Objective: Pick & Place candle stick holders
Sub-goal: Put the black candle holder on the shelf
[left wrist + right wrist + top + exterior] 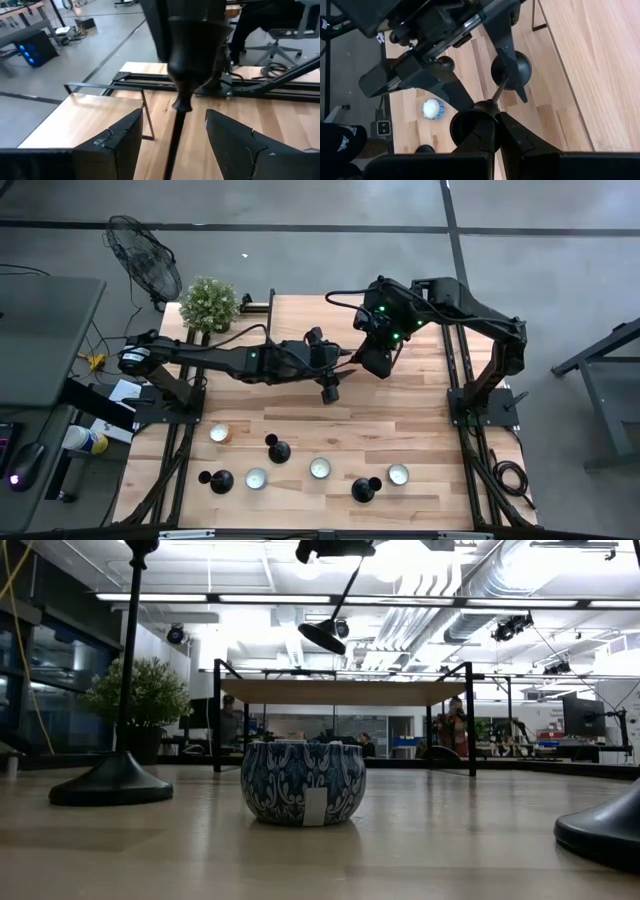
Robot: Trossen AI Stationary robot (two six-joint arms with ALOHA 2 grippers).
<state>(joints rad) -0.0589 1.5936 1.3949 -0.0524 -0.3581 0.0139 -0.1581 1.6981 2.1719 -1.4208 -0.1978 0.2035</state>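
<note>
We take 12 o'clock as the table's (430,420) far edge in the high view.

Candlesticks counted: four. One, the held candlestick (472,122), is off the table over its centre, lying at a slant. Its domed base (322,636) hangs free at the lower end. The other three stand along the 6 o'clock edge: one at 7 o'clock (218,479), one at 6 o'clock (277,448) and one at 5 o'clock (364,488).

Tealight cups counted: four, in a loose row among the standing three, at (219,434), (256,478), (320,468) and (398,474). The low view shows one with a blue pattern (303,782).

The left gripper (328,385) reaches in from 9 o'clock to the table's centre. Its fingers (117,142) stand apart, one on each side of the thin stem (176,135). We see a gap on both sides.

The right gripper (497,132) comes in from 2 o'clock. Its fingers close together on the cup end of the held candlestick.

One potted plant (210,303) sits at the 11 o'clock corner. One fan (145,265) stands beyond it, off the table.
</note>
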